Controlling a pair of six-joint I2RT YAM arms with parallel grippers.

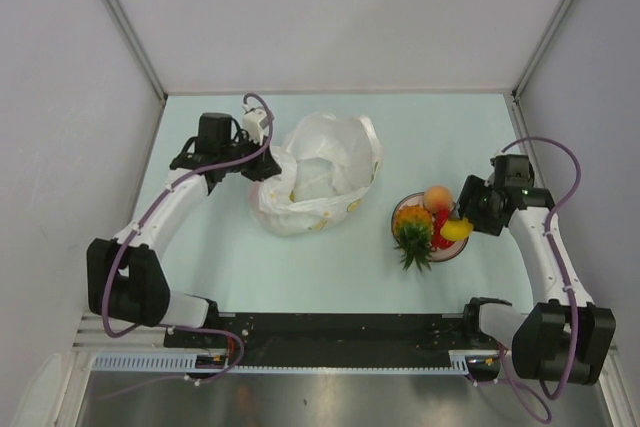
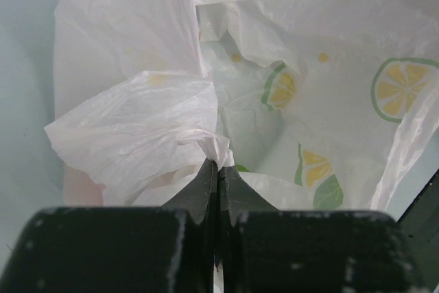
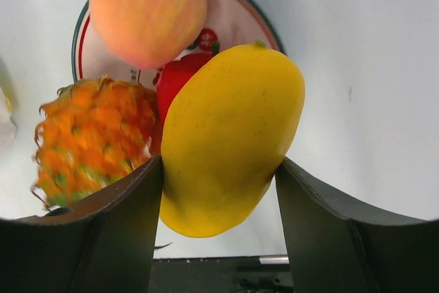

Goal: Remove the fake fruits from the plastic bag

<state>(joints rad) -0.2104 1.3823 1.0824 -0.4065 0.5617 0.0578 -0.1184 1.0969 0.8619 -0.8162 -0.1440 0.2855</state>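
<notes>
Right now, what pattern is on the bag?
Yellow lemon slices, green leaves, on the bag; left wrist view.

Crinkled plastic bag (image 2: 137, 128) pinched between left gripper (image 2: 218, 169) jaws — lemon prints (image 2: 401, 88) showing.

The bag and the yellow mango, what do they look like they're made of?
The bag: thin translucent white plastic film, it seems; finely crinkled and letting light through. The mango: likely moulded plastic, smooth with a soft sheen and an even yellow colour.
</notes>
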